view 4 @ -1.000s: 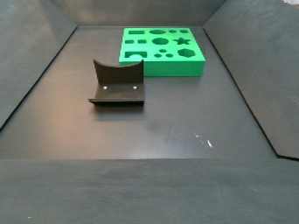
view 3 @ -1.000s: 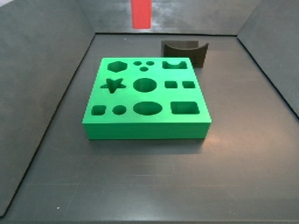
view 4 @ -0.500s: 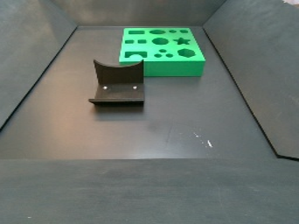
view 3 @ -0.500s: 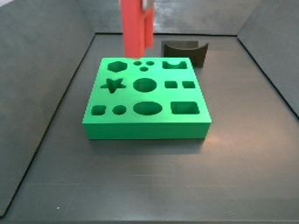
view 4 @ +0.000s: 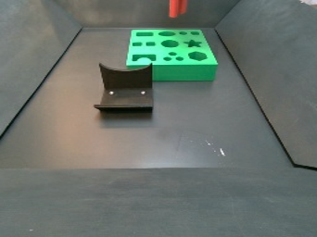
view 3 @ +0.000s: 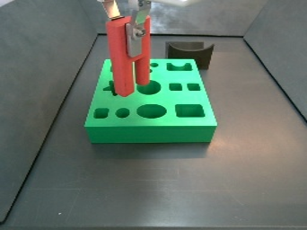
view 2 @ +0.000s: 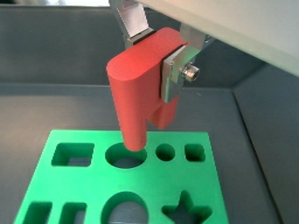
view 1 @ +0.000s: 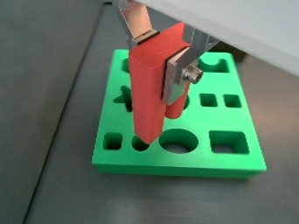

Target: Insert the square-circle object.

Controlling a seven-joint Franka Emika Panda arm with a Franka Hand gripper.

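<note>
We are observing the gripper [view 3: 125,20] clamping the tall red plastic two-peg piece [view 3: 124,63] upright above the flat green block with shaped holes [view 3: 153,101], which is resting on the dark matte floor [view 3: 156,180] near the dark grey notched fixture [view 4: 122,89].

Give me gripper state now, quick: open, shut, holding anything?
Gripper: shut on the square-circle object, held upright above the green block; its lower end hangs over the holes, not yet inserted.
</note>
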